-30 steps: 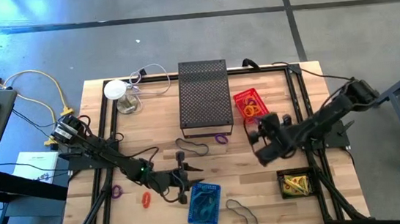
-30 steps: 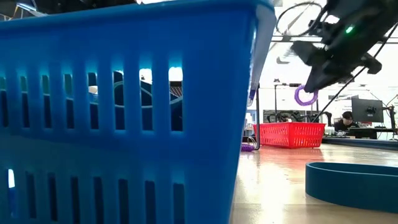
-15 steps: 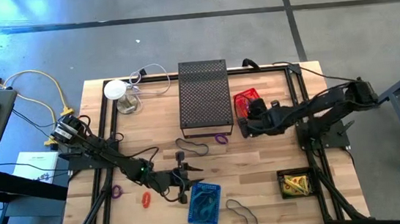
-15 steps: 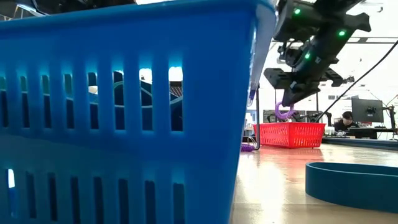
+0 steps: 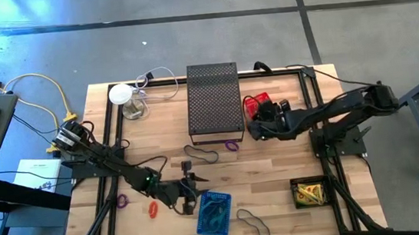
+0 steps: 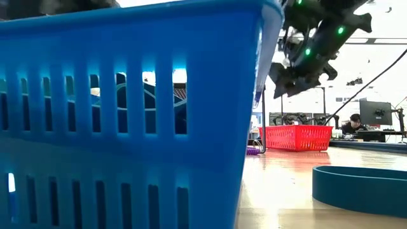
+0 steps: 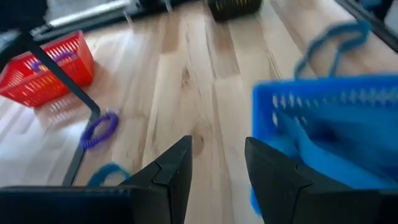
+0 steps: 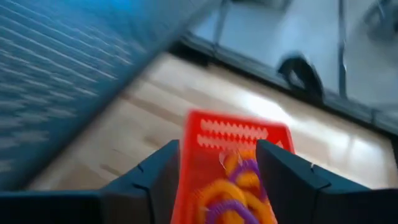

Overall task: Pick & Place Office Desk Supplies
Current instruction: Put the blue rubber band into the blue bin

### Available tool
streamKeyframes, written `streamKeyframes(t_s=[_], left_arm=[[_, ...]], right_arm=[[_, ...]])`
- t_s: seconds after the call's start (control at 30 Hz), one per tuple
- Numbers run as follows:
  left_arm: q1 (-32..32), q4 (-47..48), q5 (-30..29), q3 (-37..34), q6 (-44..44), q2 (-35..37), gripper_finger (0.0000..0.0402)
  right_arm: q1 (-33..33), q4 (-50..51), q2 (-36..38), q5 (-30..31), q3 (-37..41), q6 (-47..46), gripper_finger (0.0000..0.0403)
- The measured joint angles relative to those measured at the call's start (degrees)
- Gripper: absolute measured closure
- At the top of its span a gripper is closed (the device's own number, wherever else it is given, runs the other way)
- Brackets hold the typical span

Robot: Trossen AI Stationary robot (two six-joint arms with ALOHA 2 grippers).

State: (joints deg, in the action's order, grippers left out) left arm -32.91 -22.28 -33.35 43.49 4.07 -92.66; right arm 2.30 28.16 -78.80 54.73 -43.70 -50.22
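My right gripper (image 5: 252, 126) hangs open above the near left side of the red basket (image 5: 261, 108), which holds orange and purple rubber bands (image 8: 239, 177). Nothing is between its fingers (image 6: 294, 69). My left gripper (image 5: 189, 187) stands open and low over the table, just left of the blue basket (image 5: 213, 212), with nothing between its fingers (image 7: 217, 165). Loose bands lie flat on the wood: a purple one (image 5: 231, 145), a dark one (image 5: 201, 155), a purple one (image 5: 123, 200), an orange one (image 5: 153, 208) and a dark one (image 5: 254, 223).
The tall black mesh box (image 5: 213, 102) stands at the far middle, left of the red basket. A black tray (image 5: 309, 193) with yellow packets sits near right. A white round object (image 5: 121, 93) with a thin cable is at the far left. A black frame (image 5: 310, 108) rims the table.
My right gripper has carried a purple band, hanging below its fingers, toward the table's far and left edges to a spot over the red basket. There it has opened and let the band go. The band no longer hangs under it.
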Motion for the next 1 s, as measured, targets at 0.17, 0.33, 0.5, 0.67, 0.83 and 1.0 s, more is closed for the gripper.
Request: streamKeyframes(t_s=[0.17,0.33,0.5,0.67,0.83,1.0], left_arm=[[-3.2,10.5,-1.6,0.0,1.7,6.7,0.0262],[-5.4,25.3,3.8,0.0,5.6,15.3,0.0263],[-3.7,40.6,6.3,0.0,6.4,20.9,0.0263],[4.8,46.0,15.0,-0.3,5.9,21.4,0.0264],[15.2,45.9,21.8,-0.6,2.2,20.1,0.0264],[22.9,44.6,26.8,-0.6,0.0,17.2,0.0264]], right_arm=[[7.7,-4.5,3.8,1.5,0.0,1.5,0.0198],[16.5,-10.1,4.7,-2.3,-0.1,0.8,0.0204],[23.9,-17.9,2.6,-5.9,-0.1,4.1,0.0206],[28.9,-27.4,0.7,-7.2,0.0,8.7,0.0206],[31.1,-34.2,0.4,-7.2,-0.1,13.8,0.0206],[31.8,-34.9,0.4,-7.2,-0.1,14.4,0.0206]])
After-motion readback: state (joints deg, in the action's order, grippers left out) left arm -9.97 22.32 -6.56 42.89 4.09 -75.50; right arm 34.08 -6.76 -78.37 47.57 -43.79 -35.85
